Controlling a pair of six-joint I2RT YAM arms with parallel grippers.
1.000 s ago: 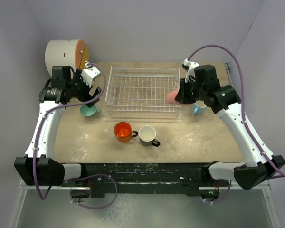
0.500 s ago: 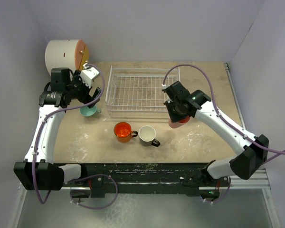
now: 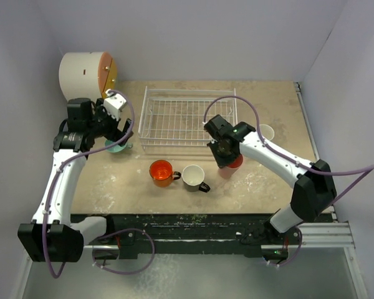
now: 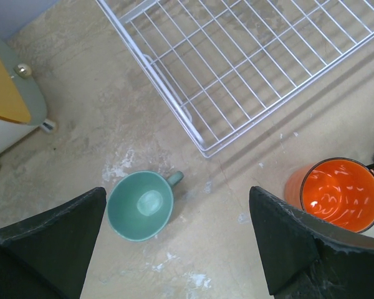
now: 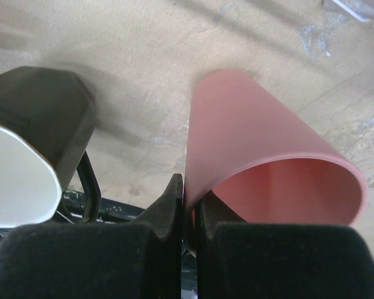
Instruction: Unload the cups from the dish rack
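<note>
The white wire dish rack (image 3: 187, 118) holds no cups; its near corner shows in the left wrist view (image 4: 249, 62). My right gripper (image 3: 226, 157) is shut on the rim of the pink tumbler (image 3: 233, 164), one finger inside and one outside (image 5: 188, 194), and holds the tumbler (image 5: 262, 143) low over the table, right of the black mug (image 3: 194, 176) (image 5: 31, 143). The orange mug (image 3: 161, 172) (image 4: 340, 194) stands left of the black one. My left gripper (image 3: 117, 137) (image 4: 177, 249) is open and empty above the teal-green mug (image 3: 115, 147) (image 4: 141, 205). The light blue mug (image 3: 265, 132) stands right of the rack.
The white drum with an orange-yellow face (image 3: 84, 73) stands at the back left, and its edge shows in the left wrist view (image 4: 6, 99). The right arm's cable arches over the rack's right end. Walls close in the table on three sides.
My right arm has swung the pink tumbler from the rack's right end down to the table in front, beside the black mug. The left gripper has stayed above the teal-green mug.
</note>
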